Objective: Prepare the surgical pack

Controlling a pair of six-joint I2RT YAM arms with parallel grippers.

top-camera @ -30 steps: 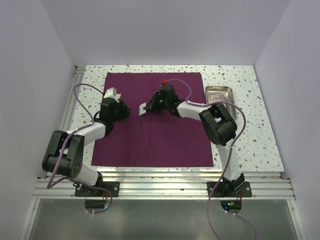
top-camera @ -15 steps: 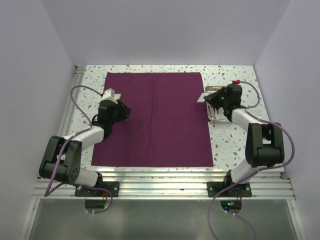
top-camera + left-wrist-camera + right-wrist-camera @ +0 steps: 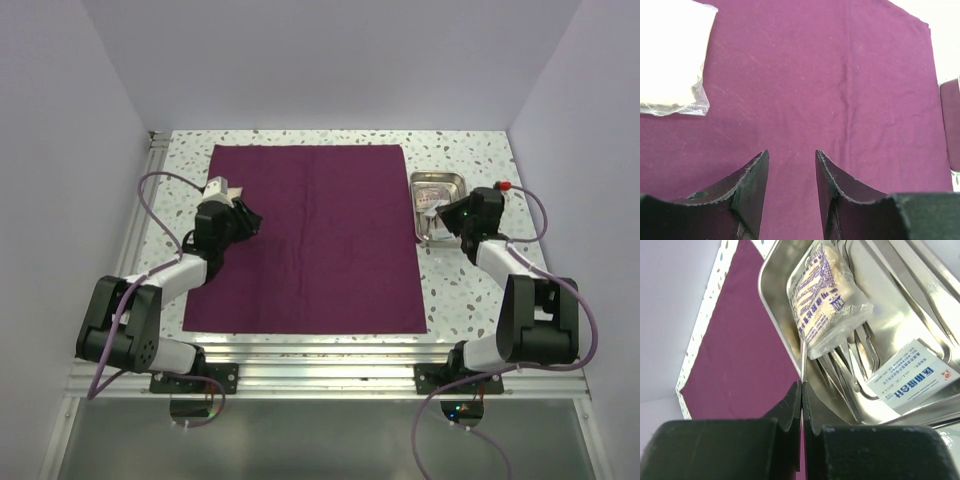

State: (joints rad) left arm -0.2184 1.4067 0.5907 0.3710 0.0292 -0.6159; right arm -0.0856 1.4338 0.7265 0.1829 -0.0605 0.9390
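Note:
The surgical pack is a plum-maroon drape [image 3: 310,240] spread flat on the table; it also shows in the left wrist view [image 3: 840,90] and the right wrist view [image 3: 735,355]. My left gripper [image 3: 245,215] hovers open and empty over its left part [image 3: 790,155]. A white pouch [image 3: 670,55] lies on the drape ahead and to the left of the fingers. My right gripper [image 3: 447,212] is shut [image 3: 801,385] on a thin white packet, held over the steel tray [image 3: 437,177].
The steel tray [image 3: 772,275] stands right of the drape and holds several metal instruments [image 3: 855,365] and a white packet with blue print [image 3: 912,377]. White walls close in the table at left, right and back. An aluminium rail [image 3: 320,350] runs along the near edge.
My right gripper has carried the thin white packet from the middle of the drape rightward to over the steel tray. My left gripper has stayed almost in place.

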